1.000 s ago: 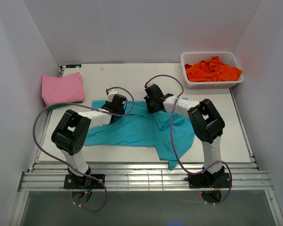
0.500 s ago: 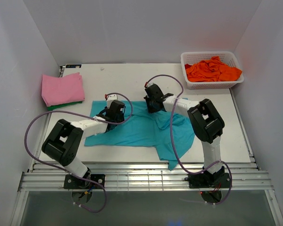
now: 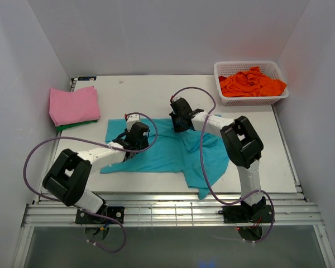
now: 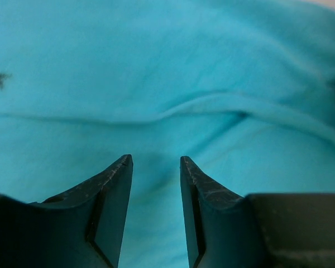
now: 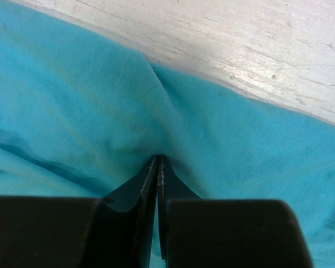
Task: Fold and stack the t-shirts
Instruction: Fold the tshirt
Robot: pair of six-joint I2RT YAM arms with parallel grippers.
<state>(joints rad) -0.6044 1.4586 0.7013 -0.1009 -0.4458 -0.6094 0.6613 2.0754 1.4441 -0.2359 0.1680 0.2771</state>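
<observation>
one left claw (image 4: 156, 167) slid nearer over the teal t-shirt (image 3: 173, 153).

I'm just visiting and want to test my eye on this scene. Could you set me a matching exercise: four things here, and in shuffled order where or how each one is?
Things:
1. teal t-shirt
2. pink t-shirt
3. orange t-shirt
4. right gripper

Place or state:
A. heaped in the white basket
B. folded at the far left of the table
C. pinched shut on teal cloth
D. spread out in front of both arms

Pairs: 1-D, 2-B, 3-A, 4-C
</observation>
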